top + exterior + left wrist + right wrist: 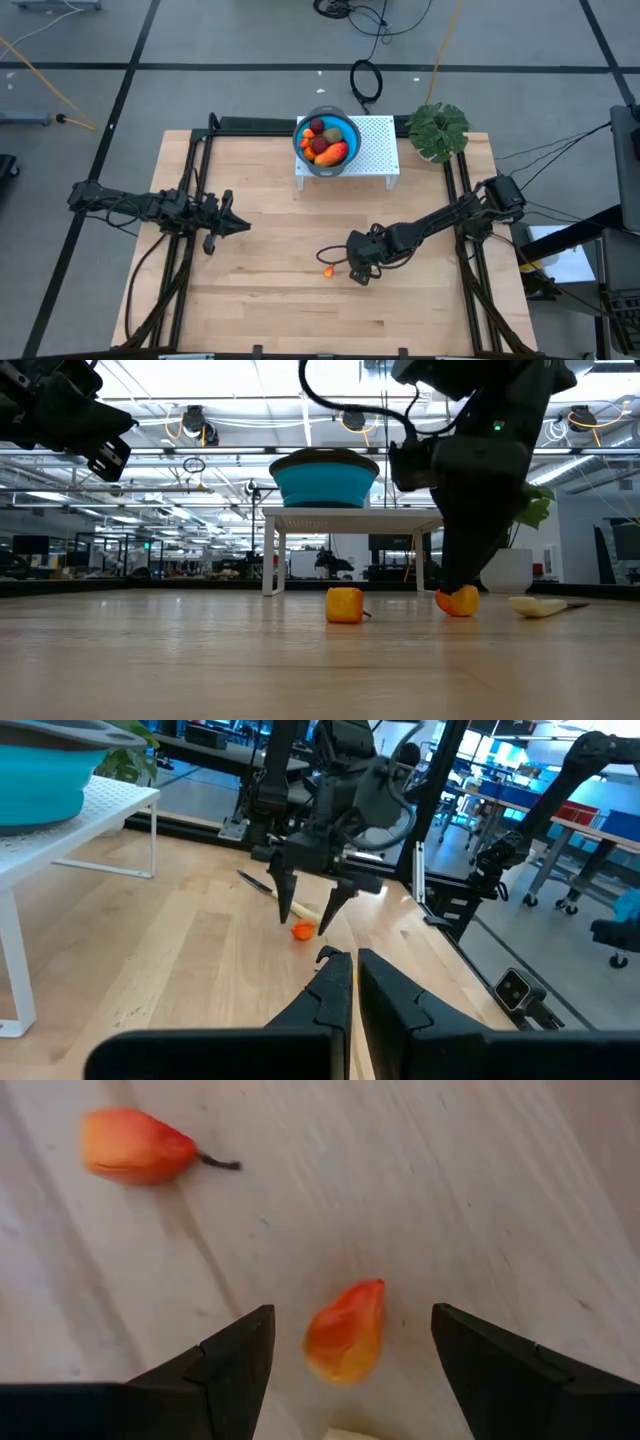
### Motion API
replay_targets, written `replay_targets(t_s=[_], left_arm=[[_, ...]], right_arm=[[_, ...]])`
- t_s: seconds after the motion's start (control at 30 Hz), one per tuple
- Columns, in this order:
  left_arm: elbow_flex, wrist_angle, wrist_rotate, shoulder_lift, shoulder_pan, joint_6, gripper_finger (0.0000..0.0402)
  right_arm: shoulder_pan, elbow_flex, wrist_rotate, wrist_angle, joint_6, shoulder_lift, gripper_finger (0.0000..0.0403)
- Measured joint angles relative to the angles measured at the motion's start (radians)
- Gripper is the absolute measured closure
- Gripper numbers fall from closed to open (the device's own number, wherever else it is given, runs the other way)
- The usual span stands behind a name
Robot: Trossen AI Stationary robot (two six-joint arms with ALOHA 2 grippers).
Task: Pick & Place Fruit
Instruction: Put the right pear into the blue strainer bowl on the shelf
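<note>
Two tiny orange fruit bits lie on the wooden table. One (346, 1332) lies between the fingers of my open right gripper (352, 1315), which slants down over it without touching it; the low view shows this bit (458, 601) on the table under the gripper. The other bit (135, 1145), with a short dark stem, lies apart on the table (329, 270). More fruit fills the blue bowl (325, 143) on the white rack (372, 150) at the far edge. My left gripper (238, 225) waits shut and level above the table's left part.
A yellow-handled knife (540, 606) lies on the table close beside my right gripper (357, 268). A green leafy plant (438, 130) stands at the far right corner. Black frame rails (195, 170) run along both sides of the table.
</note>
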Motion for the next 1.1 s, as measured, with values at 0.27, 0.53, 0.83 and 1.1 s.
replay_targets(t_s=[0.27,0.53,0.83,1.1], left_arm=[[0.0,-0.004,0.0,0.0,0.0,-0.001,0.0382],[0.0,-0.003,0.0,0.0,0.0,0.001,0.0382],[0.0,-0.003,-0.018,0.0,0.0,0.002,0.0382],[0.0,-0.002,-0.018,0.0,0.0,0.001,0.0382]], right_arm=[[0.0,0.0,-0.001,-0.009,-0.003,0.018,0.0138],[-0.007,0.0,0.003,-0.032,-0.011,0.017,0.0138],[-0.006,0.003,0.01,-0.015,-0.011,0.059,0.0138],[-0.006,0.003,0.015,-0.019,-0.008,0.062,0.0168]])
